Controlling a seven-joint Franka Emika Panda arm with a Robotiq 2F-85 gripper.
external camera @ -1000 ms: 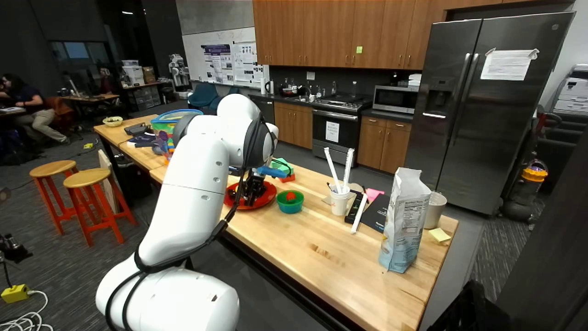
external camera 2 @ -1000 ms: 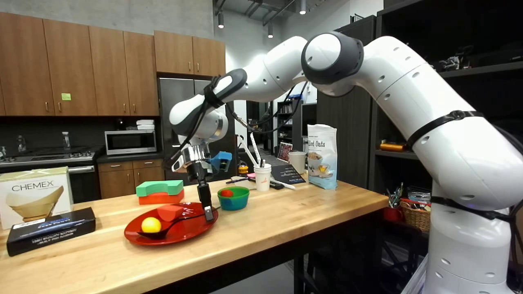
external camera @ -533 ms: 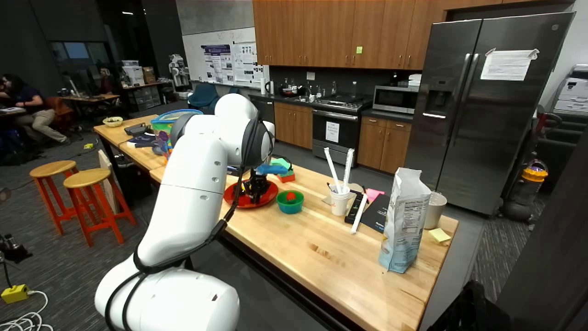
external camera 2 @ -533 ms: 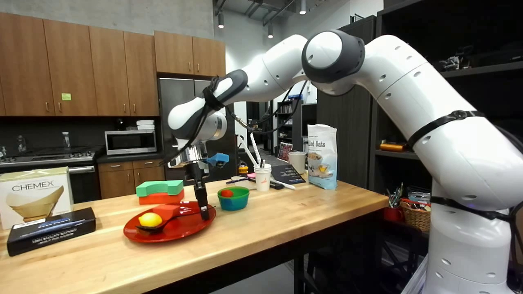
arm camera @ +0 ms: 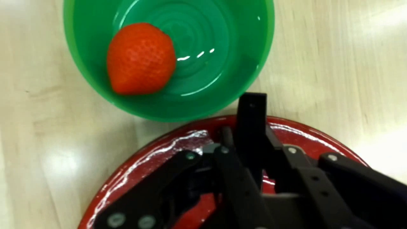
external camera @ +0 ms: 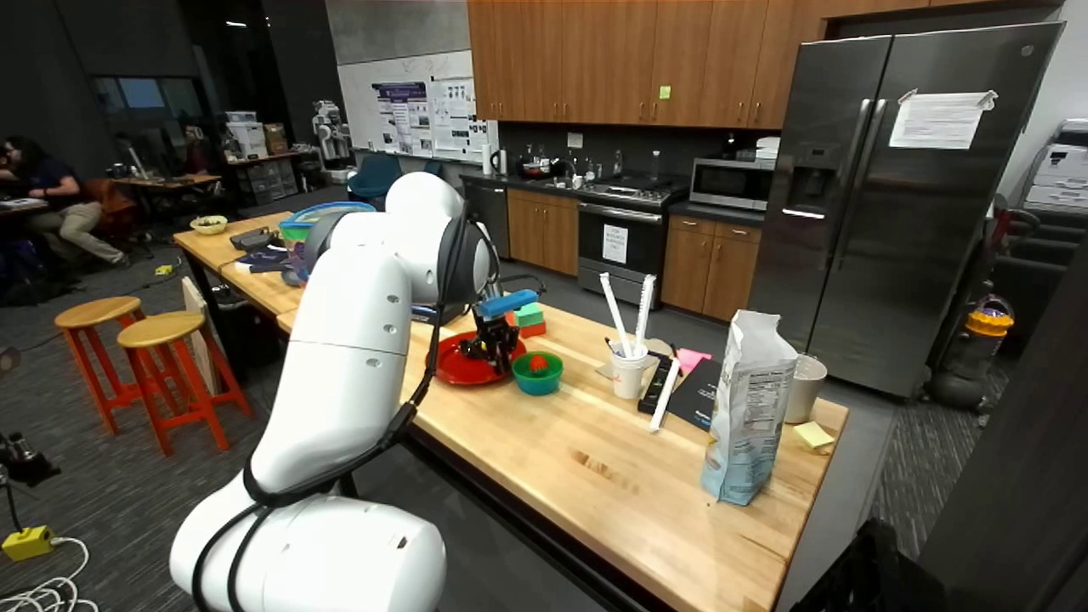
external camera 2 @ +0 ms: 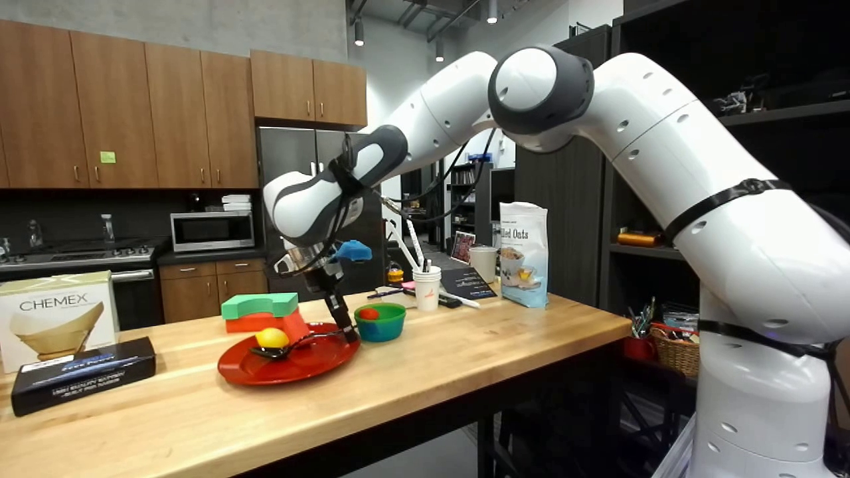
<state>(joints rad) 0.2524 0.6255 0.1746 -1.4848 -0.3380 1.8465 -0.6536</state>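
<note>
My gripper (external camera 2: 350, 334) is tilted low over the red plate (external camera 2: 312, 362), shut on the handle of a black spoon (external camera 2: 269, 354). A yellow lemon (external camera 2: 272, 338) rests in the spoon's bowl, over the plate's far side from the gripper. Dark fingers (arm camera: 252, 127) reach over the plate's rim in the wrist view; the spoon cannot be made out there. Beside the fingertips and close against the plate stands a green-blue bowl (arm camera: 222, 79) with a red strawberry (arm camera: 141, 58) inside. A red block (external camera 2: 294, 326) leans at the plate's back rim.
Behind the plate stand red and green blocks (external camera 2: 259, 307). A Chemex box (external camera 2: 60, 318) and a black box (external camera 2: 83, 372) lie to one side. Past the bowl are paper cups with straws (external camera 2: 427, 299) and an oats bag (external camera 2: 524, 255).
My gripper has tilted and shifted toward the bowl. The plate, spoon and lemon have moved with it, so the plate now sits nearer the bowl, and the red block has shifted toward the blocks behind.
</note>
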